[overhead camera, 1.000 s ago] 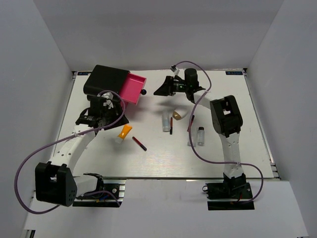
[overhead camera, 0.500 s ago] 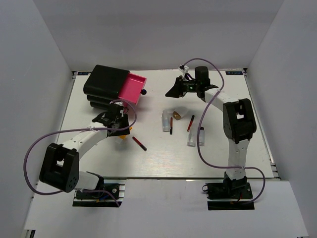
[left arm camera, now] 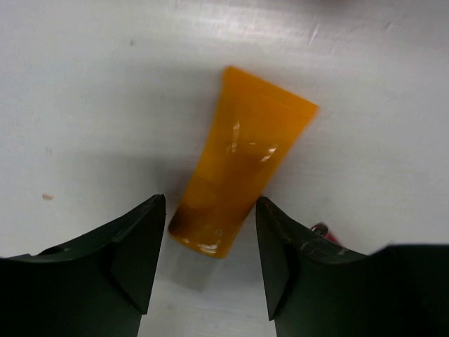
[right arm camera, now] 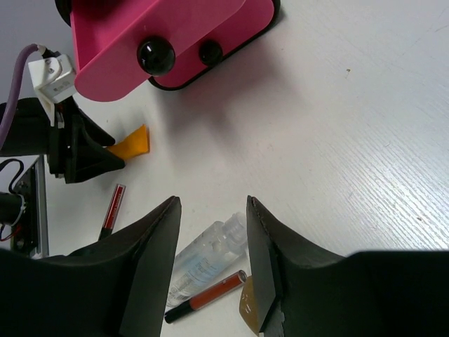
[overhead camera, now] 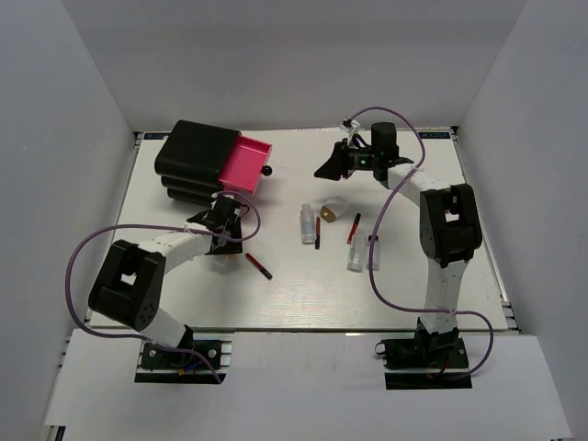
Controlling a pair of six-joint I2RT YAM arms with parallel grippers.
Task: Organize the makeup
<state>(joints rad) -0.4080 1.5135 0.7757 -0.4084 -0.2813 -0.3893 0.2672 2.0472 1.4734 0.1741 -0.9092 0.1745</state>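
The orange tube (left arm camera: 242,182) lies flat on the white table, its lower end between the open fingers of my left gripper (left arm camera: 210,260); the white cap is hidden. In the top view my left gripper (overhead camera: 225,231) covers the tube. A dark-red stick (overhead camera: 258,266) lies just right of it. A clear bottle (overhead camera: 307,224), a slim stick (overhead camera: 318,232), the beige egg-shaped piece (overhead camera: 329,213), another red stick (overhead camera: 354,228) and two small clear bottles (overhead camera: 363,254) lie mid-table. My right gripper (overhead camera: 329,165) hovers open and empty behind them, above the bottle (right arm camera: 203,256).
The black box (overhead camera: 195,158) stands at the back left with its pink drawer (overhead camera: 245,163) pulled open; the drawer (right arm camera: 175,35) and its black knob (right arm camera: 156,55) show in the right wrist view. White walls enclose the table on three sides.
My left arm has brought its open gripper down over the orange tube. My right gripper has shifted a little to the right at the back.
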